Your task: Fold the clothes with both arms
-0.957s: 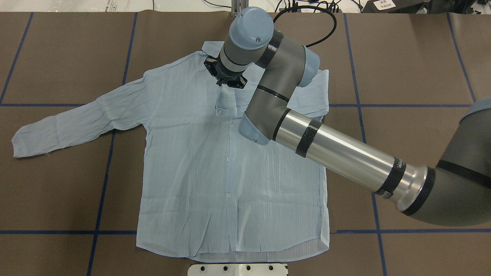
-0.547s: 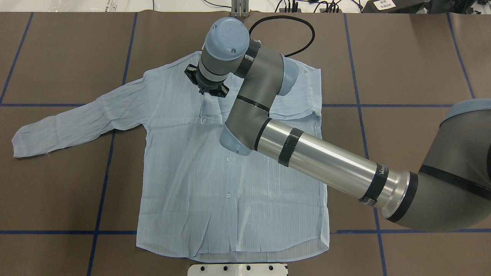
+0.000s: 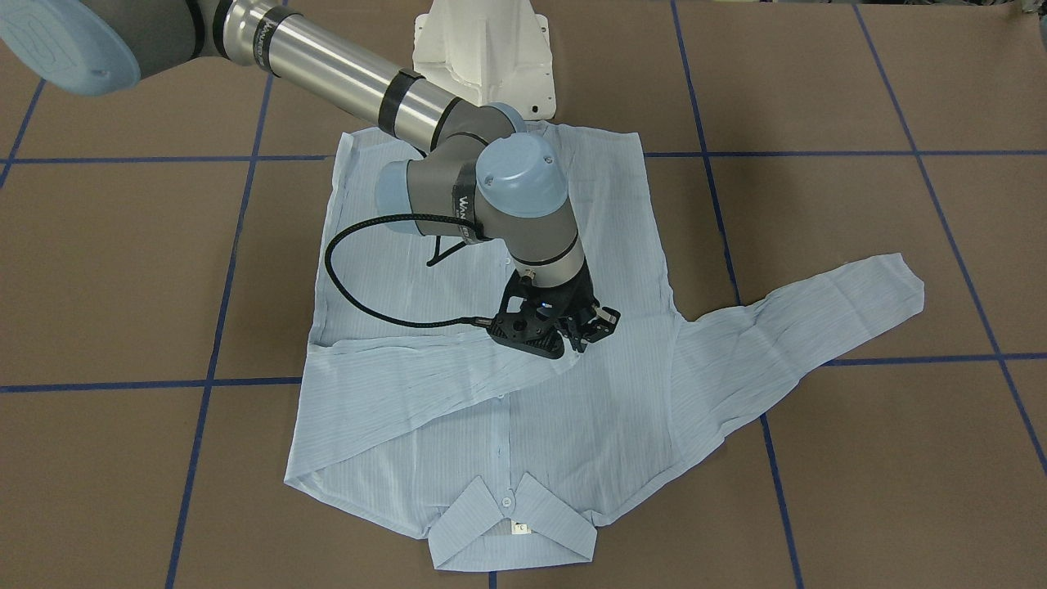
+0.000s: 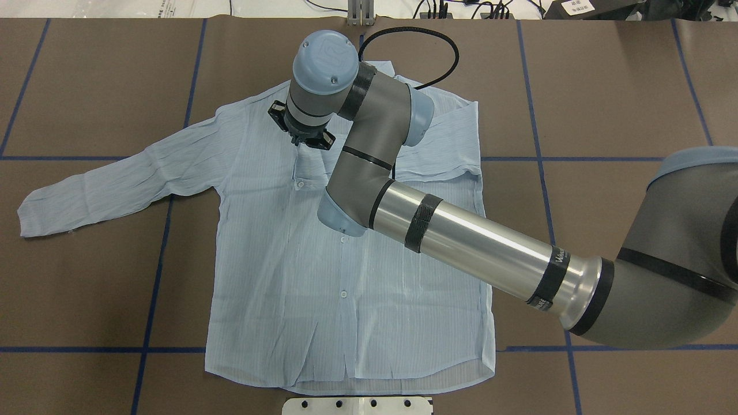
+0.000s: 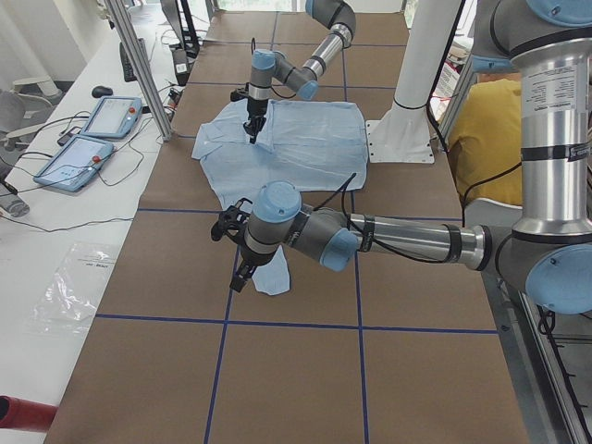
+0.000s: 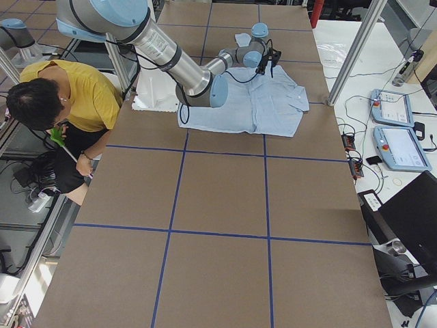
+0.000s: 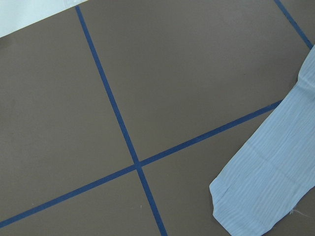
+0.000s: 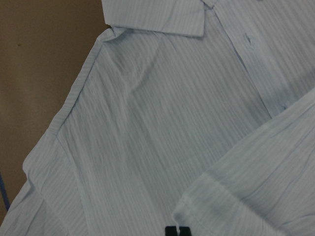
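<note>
The light-blue striped shirt [image 4: 346, 276] lies flat and buttoned on the brown table, collar [image 3: 511, 523] at the far side from the robot. My right gripper [image 3: 582, 334] is shut on the right sleeve's cuff [image 8: 206, 206] and holds it low over the chest, so the right sleeve [image 3: 409, 376] lies folded across the front. The left sleeve [image 4: 115, 178] lies spread out to the side. My left gripper [image 5: 238, 275] shows only in the exterior left view, hovering beside the left cuff [image 7: 266, 191]; I cannot tell whether it is open or shut.
The white mounting pedestal [image 3: 483, 49] stands at the shirt's hem. A black cable [image 3: 343, 278] loops from the right wrist over the shirt. Blue tape lines [image 4: 155, 276] grid the table. A person in yellow [image 6: 61, 102] sits beside the robot. Teach pendants [image 5: 92, 129] lie on a side bench.
My right gripper has moved to the view's left across the shirt's chest, drawing the right sleeve's cuff further over the front. The rest of the shirt has stayed put.
</note>
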